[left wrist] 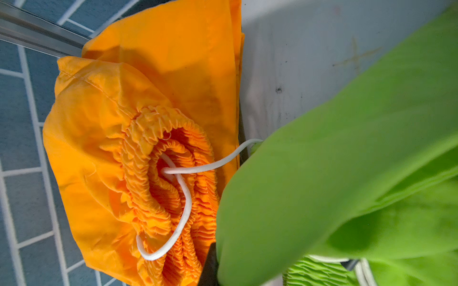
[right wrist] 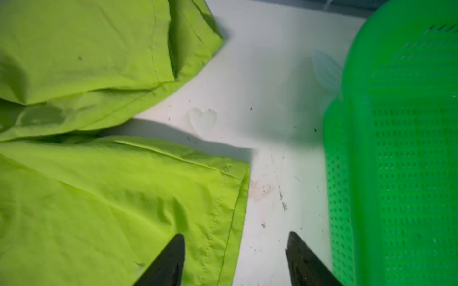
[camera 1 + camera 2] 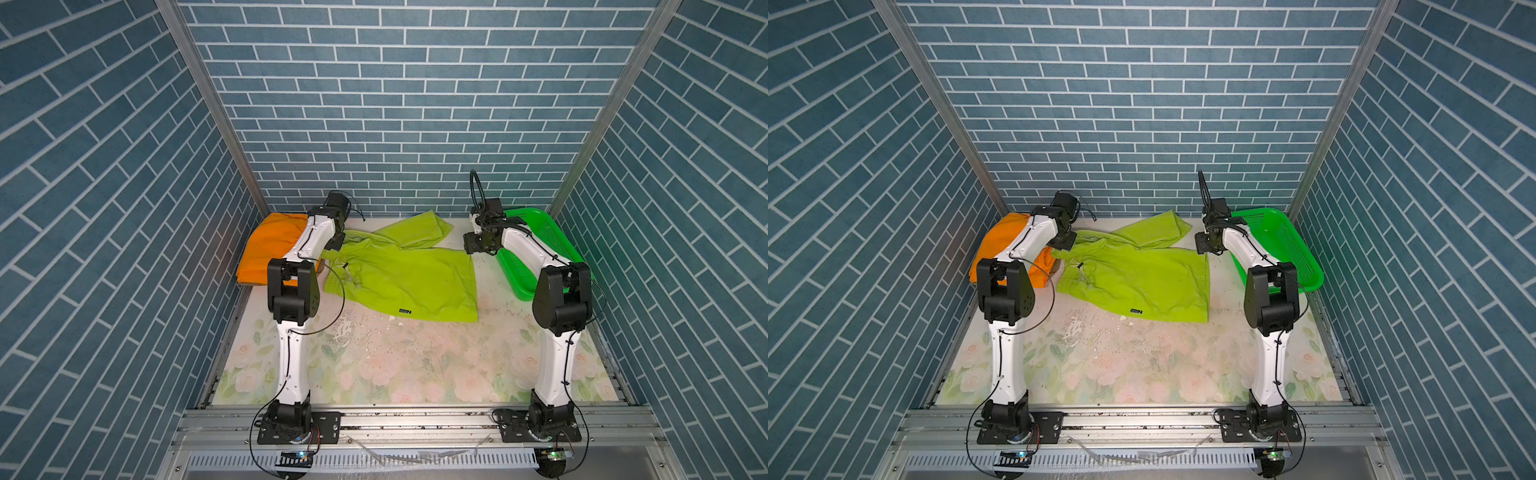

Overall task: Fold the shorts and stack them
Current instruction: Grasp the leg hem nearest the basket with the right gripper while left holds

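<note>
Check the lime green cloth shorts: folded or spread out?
Spread, not folded: the lime green cloth shorts lie opened out, both legs splayed apart in both top views.

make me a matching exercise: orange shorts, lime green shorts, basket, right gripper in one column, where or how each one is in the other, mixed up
Things
1. orange shorts
2. lime green shorts
3. basket
4. right gripper

Place or state
A. open
B. back right corner
C. folded over, back left corner
D. spread out in the middle

Pairs: 1-C, 2-D, 3-B, 4-A
</note>
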